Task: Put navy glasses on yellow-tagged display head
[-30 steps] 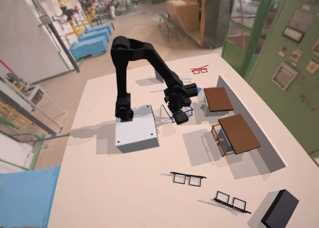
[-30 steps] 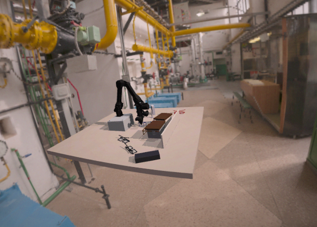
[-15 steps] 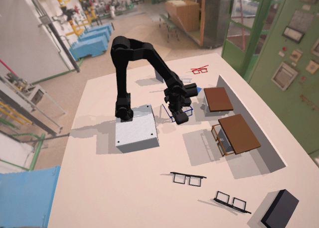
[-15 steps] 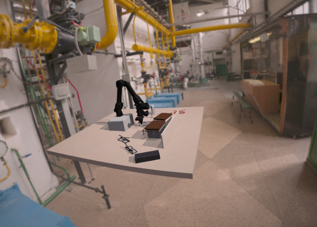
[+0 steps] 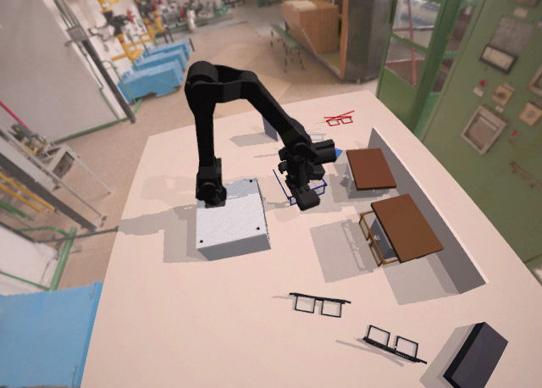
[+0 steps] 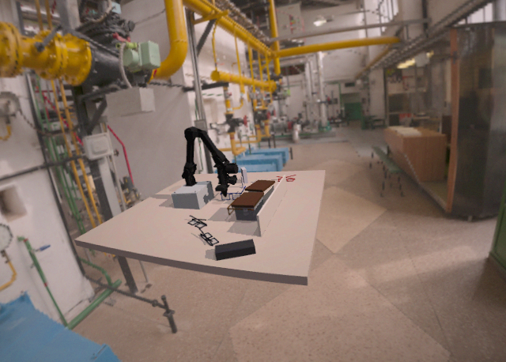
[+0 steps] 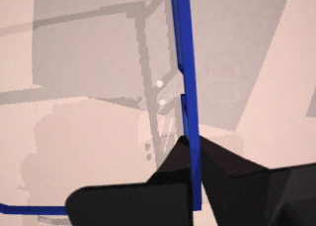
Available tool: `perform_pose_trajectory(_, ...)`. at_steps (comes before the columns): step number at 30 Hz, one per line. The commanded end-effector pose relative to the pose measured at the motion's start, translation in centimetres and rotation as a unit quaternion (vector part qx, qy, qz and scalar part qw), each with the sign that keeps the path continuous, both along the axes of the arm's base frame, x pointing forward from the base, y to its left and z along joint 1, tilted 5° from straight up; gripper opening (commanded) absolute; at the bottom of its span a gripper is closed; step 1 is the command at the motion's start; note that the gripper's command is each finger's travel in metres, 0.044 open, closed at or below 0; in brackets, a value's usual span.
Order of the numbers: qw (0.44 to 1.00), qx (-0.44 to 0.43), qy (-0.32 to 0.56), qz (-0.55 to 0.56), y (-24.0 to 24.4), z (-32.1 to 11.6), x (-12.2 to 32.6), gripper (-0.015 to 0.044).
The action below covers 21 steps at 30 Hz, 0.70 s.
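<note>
Blue, thin-rimmed glasses [image 5: 324, 188] [image 6: 232, 196] [image 7: 190, 88], temples spread.

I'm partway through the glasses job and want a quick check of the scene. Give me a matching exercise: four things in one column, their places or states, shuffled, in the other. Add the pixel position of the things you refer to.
Things
1. Navy glasses [image 5: 281, 184] [image 6: 232, 198] [image 7: 193, 98]
2. Red glasses [image 5: 340, 119] [image 6: 290, 179]
3. Brown glasses [image 5: 372, 235] [image 6: 231, 210]
4. Dark box [image 5: 474, 357] [image 6: 235, 249]

Places or states
A. On a display head [image 5: 383, 239] [image 6: 247, 214]
B. Beside a pair of black glasses [image 5: 390, 345] [image 6: 209, 238]
C. Lying on the table, away from both heads
D. Gripped by the hand [image 5: 308, 199] [image 6: 224, 193] [image 7: 194, 144]

Right pairs: 1-D, 2-C, 3-A, 4-B
</note>
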<state>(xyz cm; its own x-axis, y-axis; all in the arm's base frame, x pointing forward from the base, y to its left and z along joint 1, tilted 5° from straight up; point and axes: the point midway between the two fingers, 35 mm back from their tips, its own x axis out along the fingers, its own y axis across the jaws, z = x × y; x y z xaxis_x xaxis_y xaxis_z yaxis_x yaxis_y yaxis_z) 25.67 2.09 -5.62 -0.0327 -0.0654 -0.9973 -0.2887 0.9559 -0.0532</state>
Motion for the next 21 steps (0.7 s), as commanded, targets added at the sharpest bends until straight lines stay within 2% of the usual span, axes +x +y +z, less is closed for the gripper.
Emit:
perform_pose_trajectory(1,1.0,0.001,-0.009,-0.001,0.2,2.3,0.7,0.0)
perform_pose_trajectory(11,1.0,0.001,-0.008,0.001,0.6,8.5,0.6,0.0)
perform_pose_trajectory(21,1.0,-0.007,-0.012,-0.028,1.2,9.0,0.9,0.0)
